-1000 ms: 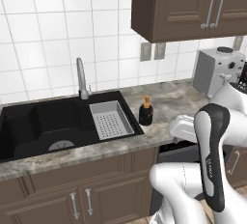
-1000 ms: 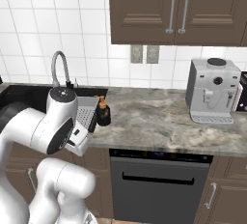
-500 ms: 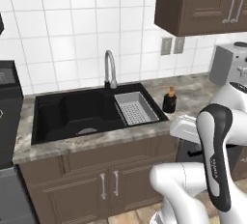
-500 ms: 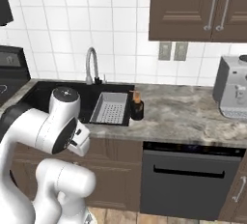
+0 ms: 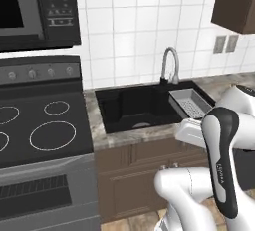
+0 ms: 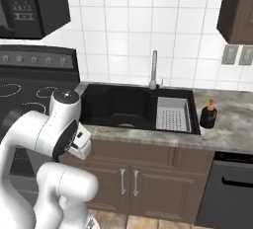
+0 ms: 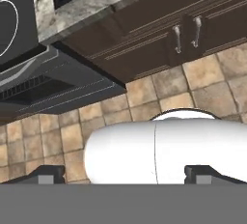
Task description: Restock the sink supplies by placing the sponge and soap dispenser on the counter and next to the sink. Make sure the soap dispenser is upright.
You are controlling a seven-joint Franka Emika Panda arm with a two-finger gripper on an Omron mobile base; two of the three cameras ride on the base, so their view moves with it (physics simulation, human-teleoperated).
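The sink (image 6: 129, 107) sits in the counter (image 6: 232, 134) straight ahead of me, and I place everything from it. The faucet (image 6: 153, 70) rises at its back edge, and the grey tray (image 6: 173, 114) fills its right basin. The soap dispenser (image 6: 208, 114) stands upright on the counter just beside the sink's right edge, with bare stone open beyond it to the right. A narrow strip of counter separates the sink's left edge from the stove (image 5: 42, 125). The microwave (image 5: 40, 11) hangs above the stove, well up and left of the sink. Below the sink's front edge, my gripper (image 7: 125, 174) looks past the cabinet doors (image 7: 188, 37) at tiled floor (image 7: 144, 90); its fingertips (image 7: 48, 174) stand wide apart with nothing between them
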